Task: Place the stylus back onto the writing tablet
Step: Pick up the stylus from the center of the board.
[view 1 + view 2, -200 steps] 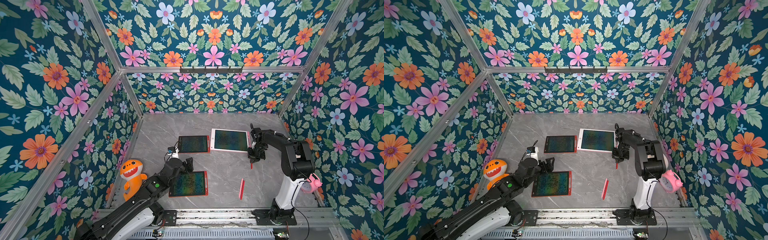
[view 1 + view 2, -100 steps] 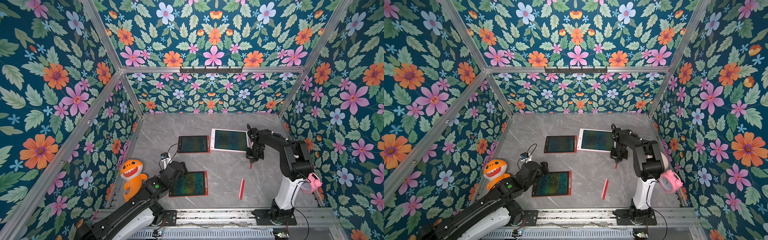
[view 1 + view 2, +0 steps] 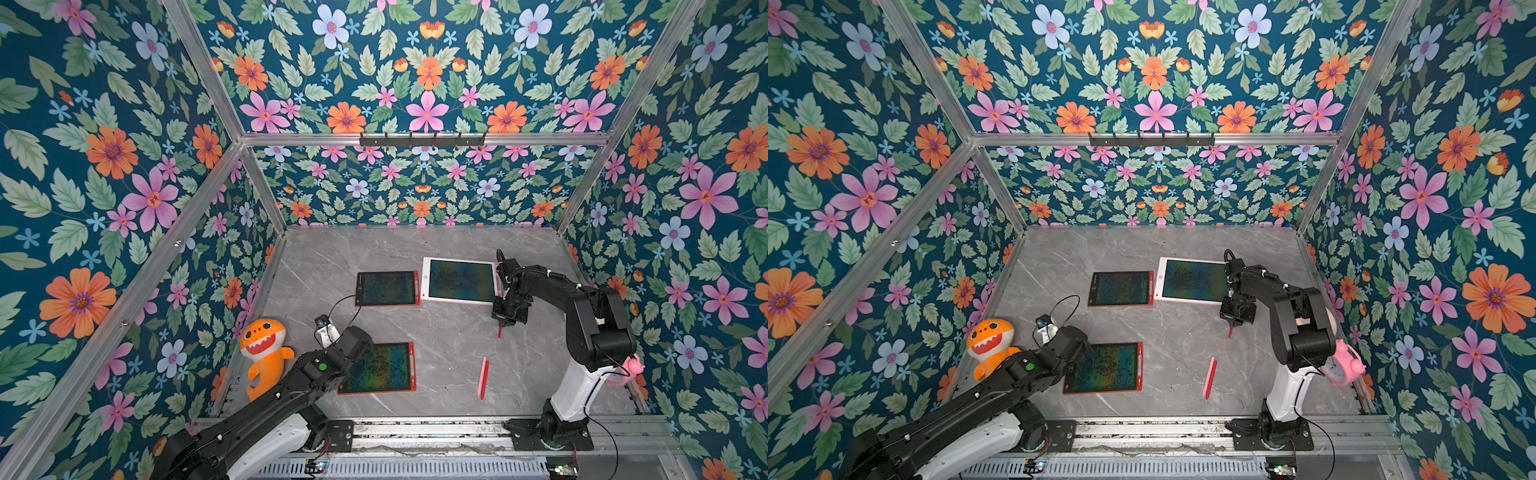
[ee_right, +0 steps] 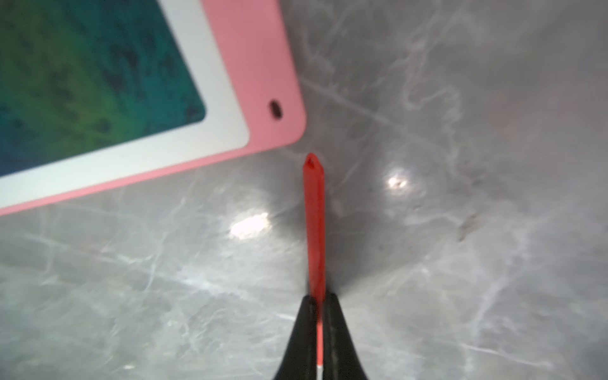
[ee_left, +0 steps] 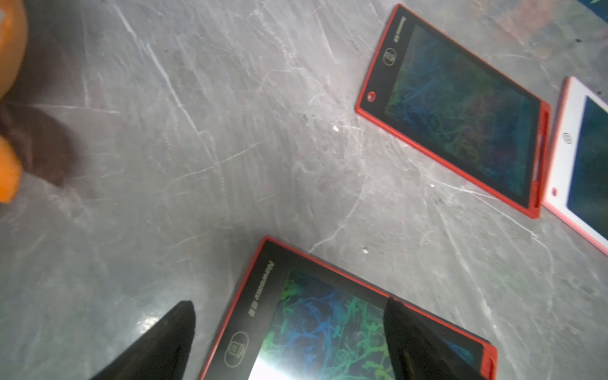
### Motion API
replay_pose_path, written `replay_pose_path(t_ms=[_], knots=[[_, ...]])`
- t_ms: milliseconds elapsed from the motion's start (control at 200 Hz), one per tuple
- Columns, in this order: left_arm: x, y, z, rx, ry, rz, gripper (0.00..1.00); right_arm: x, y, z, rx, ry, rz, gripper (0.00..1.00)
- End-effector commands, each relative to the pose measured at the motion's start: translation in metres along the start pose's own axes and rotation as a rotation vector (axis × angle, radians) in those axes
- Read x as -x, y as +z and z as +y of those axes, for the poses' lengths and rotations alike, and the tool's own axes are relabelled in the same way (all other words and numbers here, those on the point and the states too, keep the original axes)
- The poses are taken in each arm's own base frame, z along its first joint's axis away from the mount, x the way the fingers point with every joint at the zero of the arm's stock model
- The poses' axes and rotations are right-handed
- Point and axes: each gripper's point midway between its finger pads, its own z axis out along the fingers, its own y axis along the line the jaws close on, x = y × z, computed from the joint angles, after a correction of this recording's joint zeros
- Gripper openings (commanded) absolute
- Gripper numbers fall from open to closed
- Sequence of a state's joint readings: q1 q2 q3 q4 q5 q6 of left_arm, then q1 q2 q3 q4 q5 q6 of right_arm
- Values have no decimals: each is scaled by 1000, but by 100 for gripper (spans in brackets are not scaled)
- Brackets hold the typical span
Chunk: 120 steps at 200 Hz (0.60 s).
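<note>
My right gripper [image 4: 318,296] [image 3: 504,321] is shut on a thin red stylus [image 4: 314,214] [image 3: 1230,331]. The stylus sticks out past the fingertips, and its free end sits just off the near right corner of the pink-and-white writing tablet [image 4: 256,65] [image 3: 461,280]. It does not touch that tablet. A second, pink-red stylus [image 3: 483,378] [image 3: 1209,378] lies loose on the table, nearer the front. My left gripper [image 5: 289,304] is open and holds nothing. It hangs over the left end of the near red tablet [image 5: 329,329] [image 3: 380,368].
Another red tablet [image 3: 386,288] [image 5: 460,115] lies left of the pink one. An orange shark plush [image 3: 264,353] stands by the left wall beside my left arm. A pink alarm clock [image 3: 1343,365] sits behind the right arm. Flowered walls close in three sides.
My left arm has drawn back toward the front left, still open. The right gripper with the red stylus has barely shifted beside the pink tablet's corner.
</note>
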<state>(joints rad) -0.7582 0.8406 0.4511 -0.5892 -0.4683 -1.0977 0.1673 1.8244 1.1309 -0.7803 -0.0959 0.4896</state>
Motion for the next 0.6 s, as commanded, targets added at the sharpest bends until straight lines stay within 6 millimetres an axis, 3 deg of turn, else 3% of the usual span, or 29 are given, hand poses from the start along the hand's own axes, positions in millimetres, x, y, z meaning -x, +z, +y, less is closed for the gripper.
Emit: replay_pose_path(t_ms=[0,170,185,375,595], knots=[[-3,0,11,21,-19,-3,93,-15,-2,17,112,7,38,0],[-8,1,-7,-127,-26,2,90,-28,-24,28,221,-19,12,0],[-8,0,-8,-135,-28,1,89,-29,-33,30,241,-27,-10,0],[-15,5,-6,-111,12,26,85,-53,-58,38,297,-75,-45,0],[-26,16,-7,-75,47,69,83,-89,-58,54,264,-150,-29,0]])
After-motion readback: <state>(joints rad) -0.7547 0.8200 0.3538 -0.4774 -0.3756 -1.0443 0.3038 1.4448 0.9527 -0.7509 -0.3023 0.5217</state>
